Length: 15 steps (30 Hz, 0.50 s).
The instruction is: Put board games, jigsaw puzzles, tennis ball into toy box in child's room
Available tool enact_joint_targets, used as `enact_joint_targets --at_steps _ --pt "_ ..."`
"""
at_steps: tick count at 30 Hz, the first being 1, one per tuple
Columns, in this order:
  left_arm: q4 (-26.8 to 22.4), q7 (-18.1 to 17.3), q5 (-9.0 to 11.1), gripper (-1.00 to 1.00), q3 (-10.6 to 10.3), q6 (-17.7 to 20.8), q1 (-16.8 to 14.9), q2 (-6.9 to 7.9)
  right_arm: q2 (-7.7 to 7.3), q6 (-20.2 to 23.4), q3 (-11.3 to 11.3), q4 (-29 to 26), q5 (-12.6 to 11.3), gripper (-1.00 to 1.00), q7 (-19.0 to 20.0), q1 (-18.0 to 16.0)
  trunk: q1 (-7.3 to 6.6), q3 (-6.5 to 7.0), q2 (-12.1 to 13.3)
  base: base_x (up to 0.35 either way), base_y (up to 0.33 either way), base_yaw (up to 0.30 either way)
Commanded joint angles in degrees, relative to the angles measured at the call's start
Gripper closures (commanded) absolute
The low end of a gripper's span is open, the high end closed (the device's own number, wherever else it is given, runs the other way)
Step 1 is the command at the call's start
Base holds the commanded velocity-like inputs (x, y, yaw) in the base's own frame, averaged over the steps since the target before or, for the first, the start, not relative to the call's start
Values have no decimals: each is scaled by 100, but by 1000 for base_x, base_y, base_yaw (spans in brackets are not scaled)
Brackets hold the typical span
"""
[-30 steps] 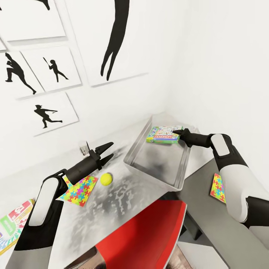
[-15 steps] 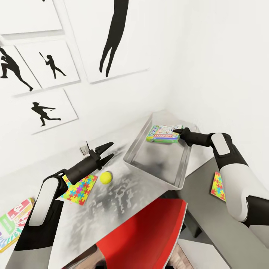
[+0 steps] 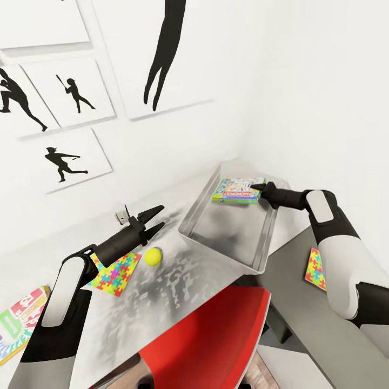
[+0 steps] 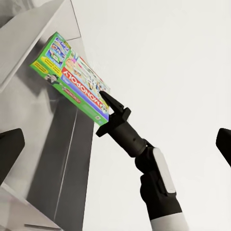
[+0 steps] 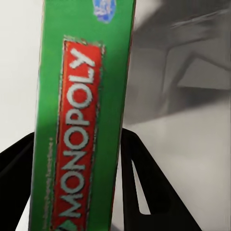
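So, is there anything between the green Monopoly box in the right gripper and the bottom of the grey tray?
Nothing visible: the right gripper holds the green Monopoly box above the shallow grey tray, whose floor below it is bare.

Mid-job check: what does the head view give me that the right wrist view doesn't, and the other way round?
Head view alone: the left gripper with jaws open, hovering near the tennis ball, a jigsaw puzzle under the left arm, a second puzzle on the dark desk section, another game box at the desk's near left, and the whole toy box. Right wrist view alone: the red MONOPOLY band read close up, with a black jaw on each side. Both: the Monopoly box held over the toy box.
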Motion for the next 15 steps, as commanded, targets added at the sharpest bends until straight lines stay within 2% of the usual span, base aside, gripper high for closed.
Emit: enact_joint_targets --at_steps 1,15 --pt "1 -34 -31 -100 7 26 -4 -1 3 28 -21 -10 62 100 50 -6 3 -8 -9 0 0 0" --pt "1 -34 -31 -100 7 26 -4 -1 3 18 -21 -56 64 100 36 -10 3 -13 -9 0 0 0"
